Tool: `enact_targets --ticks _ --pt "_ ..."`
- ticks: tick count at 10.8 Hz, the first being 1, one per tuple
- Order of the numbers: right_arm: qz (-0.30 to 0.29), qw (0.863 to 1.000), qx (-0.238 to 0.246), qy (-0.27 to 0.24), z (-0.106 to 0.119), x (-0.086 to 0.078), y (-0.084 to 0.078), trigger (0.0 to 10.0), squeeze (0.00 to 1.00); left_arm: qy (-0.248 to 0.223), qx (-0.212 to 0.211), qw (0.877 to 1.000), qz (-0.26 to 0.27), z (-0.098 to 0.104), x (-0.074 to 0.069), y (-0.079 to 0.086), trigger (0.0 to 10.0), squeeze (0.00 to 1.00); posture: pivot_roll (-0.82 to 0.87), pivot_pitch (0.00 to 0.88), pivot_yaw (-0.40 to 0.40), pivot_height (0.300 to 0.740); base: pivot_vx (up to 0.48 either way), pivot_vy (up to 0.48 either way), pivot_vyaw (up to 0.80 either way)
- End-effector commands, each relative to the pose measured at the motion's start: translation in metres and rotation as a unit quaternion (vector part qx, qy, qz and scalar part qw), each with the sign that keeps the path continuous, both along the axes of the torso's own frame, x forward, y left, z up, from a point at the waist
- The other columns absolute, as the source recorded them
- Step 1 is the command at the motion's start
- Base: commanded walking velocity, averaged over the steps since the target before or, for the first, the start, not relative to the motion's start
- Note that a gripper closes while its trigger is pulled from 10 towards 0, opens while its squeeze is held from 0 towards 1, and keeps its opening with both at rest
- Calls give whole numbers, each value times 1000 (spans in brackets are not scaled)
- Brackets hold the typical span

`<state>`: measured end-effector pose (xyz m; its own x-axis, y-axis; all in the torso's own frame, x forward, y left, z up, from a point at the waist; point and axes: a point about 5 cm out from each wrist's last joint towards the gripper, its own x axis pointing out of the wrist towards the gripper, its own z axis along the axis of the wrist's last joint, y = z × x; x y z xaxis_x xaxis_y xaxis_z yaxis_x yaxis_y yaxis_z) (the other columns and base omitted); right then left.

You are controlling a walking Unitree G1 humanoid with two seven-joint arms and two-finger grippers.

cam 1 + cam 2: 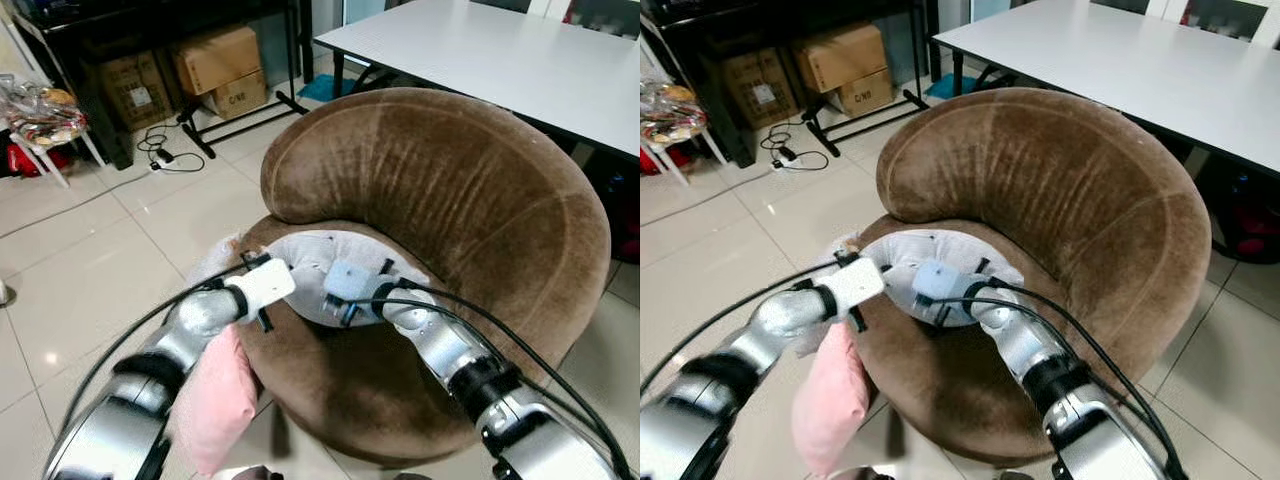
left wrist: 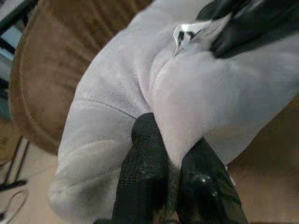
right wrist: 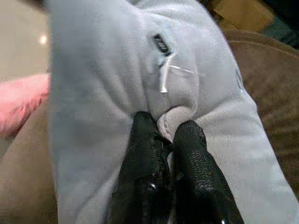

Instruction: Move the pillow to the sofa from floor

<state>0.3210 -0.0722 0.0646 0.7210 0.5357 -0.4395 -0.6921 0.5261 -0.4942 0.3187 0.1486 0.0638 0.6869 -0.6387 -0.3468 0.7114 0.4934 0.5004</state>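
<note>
Left eye view puts the round brown velvet sofa (image 1: 440,230) across your frame's centre, with the pale grey fabric pillow (image 1: 320,262) already lying on its seat against the backrest, off the tiled floor. Your left gripper (image 2: 170,175) and right gripper (image 3: 169,137) each pinch a fold of that pillow. I judge the carry nearly done; what remains is standing the pillow up on the seat, letting go and pulling both arms clear. A pink cushion (image 1: 215,400) hangs lower left.
</note>
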Motion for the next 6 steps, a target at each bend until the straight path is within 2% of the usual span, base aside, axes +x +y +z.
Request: enact_targets --ticks 1,3,4,5,6 --pt "-32 999 22 16 -3 0 -6 0 0 -28 -25 999 -12 16 3 3 10000 1000 -96 0 37 740 0 0 0" --pt "-52 996 72 24 2 1 -2 0 0 -55 -51 997 -31 33 -5 10 10000 1000 -97 0 41 740 0 0 0" --pt "-50 985 157 44 18 2 11 0 0 -54 -54 996 -34 44 -15 23 10000 1000 -94 0 31 740 0 0 0" --pt "-50 977 200 57 26 3 17 0 0 -49 -48 997 -29 46 -19 31 10000 1000 -88 0 26 740 0 0 0" --pt "-63 944 309 91 49 13 31 0 0 -25 -34 999 -14 46 -33 48 10000 1000 -60 0 0 740 0 0 0"
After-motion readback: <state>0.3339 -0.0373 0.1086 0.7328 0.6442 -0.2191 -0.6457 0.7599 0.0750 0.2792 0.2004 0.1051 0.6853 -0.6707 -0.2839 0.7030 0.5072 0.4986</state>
